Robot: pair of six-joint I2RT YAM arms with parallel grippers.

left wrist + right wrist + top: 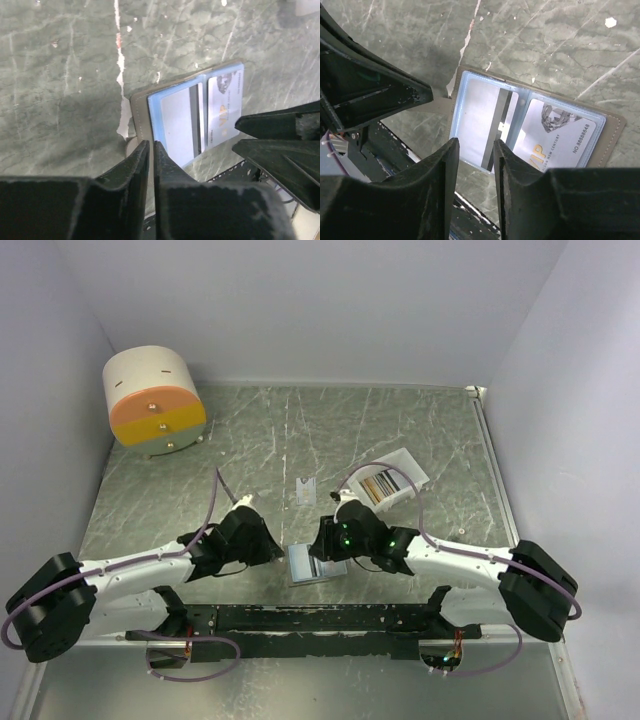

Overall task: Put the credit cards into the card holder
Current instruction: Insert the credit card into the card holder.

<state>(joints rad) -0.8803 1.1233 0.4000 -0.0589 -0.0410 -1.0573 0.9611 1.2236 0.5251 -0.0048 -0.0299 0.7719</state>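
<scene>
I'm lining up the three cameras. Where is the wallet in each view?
Top: wallet at bottom centre.
Left wrist: centre-right, lying open.
Right wrist: centre, lying open.
Landmark: VIP card in its right pocket, readable in both wrist views.

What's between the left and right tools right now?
The open card holder, lying flat with two credit cards in its sleeves. The top view shows it between the left tool and right tool; both wrist views show it close up.
</scene>
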